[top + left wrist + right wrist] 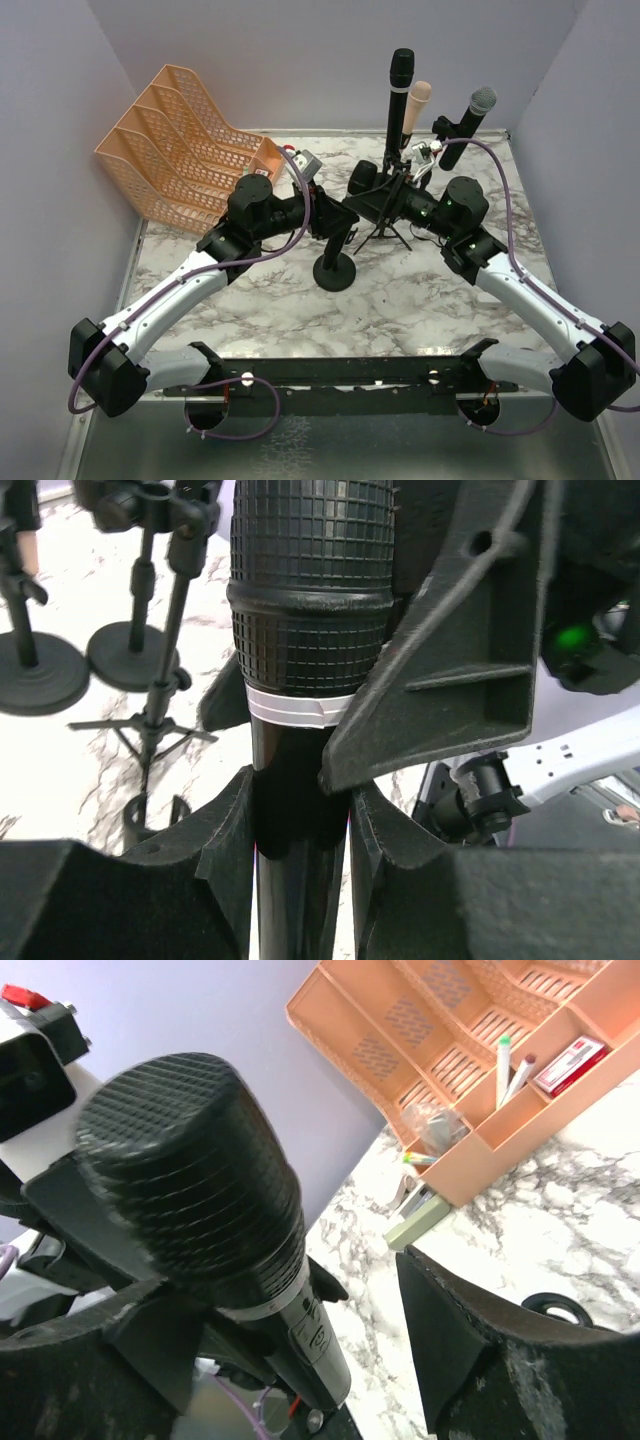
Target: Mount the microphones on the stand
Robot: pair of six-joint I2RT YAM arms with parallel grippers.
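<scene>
My left gripper (336, 214) (300, 792) is shut on the shaft of an all-black microphone (310, 590) (362, 179) with a white band under its mesh head. It hangs above a round-based stand (335, 271) at mid-table. My right gripper (388, 203) (282, 1282) is open around the same microphone (195, 1175), whose head lies close to the left finger (115, 1335), with a wide gap to the right finger (470, 1350). At the back, a black microphone (401, 72), a pale pink one (419, 98) and a silver-headed one (481, 102) sit upright in stands.
An orange tiered file tray (185, 140) (470, 1050) with pens and a red box fills the back left corner. A small pale block (418, 1218) lies beside it. A tripod base (386, 236) and other round stand bases (40, 670) stand nearby. Walls enclose three sides.
</scene>
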